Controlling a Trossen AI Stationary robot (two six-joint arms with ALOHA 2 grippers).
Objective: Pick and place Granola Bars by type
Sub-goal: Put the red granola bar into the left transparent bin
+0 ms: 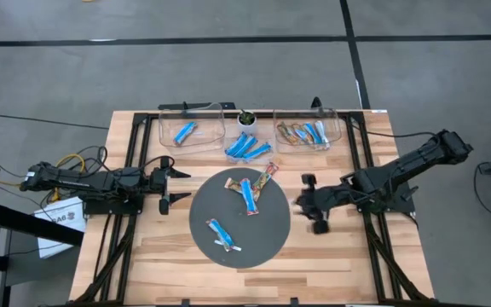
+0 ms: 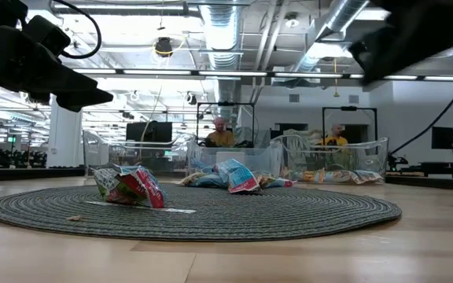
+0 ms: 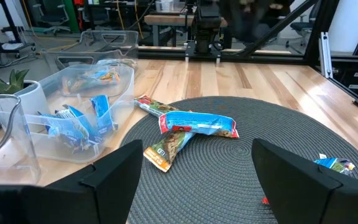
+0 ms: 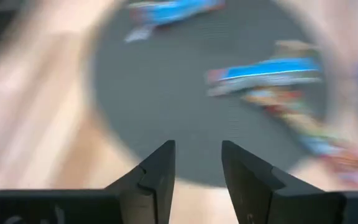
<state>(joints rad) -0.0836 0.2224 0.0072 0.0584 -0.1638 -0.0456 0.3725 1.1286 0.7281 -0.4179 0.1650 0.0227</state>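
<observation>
While both arms flank the round mat (image 1: 203, 226): four Granola Bars (image 1: 248, 193) on mat, one in left bin (image 1: 191, 128), several in right bin (image 1: 307, 130). Left fingers (image 1: 168, 185) spread, empty; right fingers (image 1: 312, 203) parted, empty.

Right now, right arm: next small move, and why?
Probably bring the right gripper in over the mat toward the blue bar lying across the tan bar. Its fingers stand apart and empty at the mat's right edge, that pair is the nearest unsorted one, and the left gripper waits open at the mat's left edge.
</observation>
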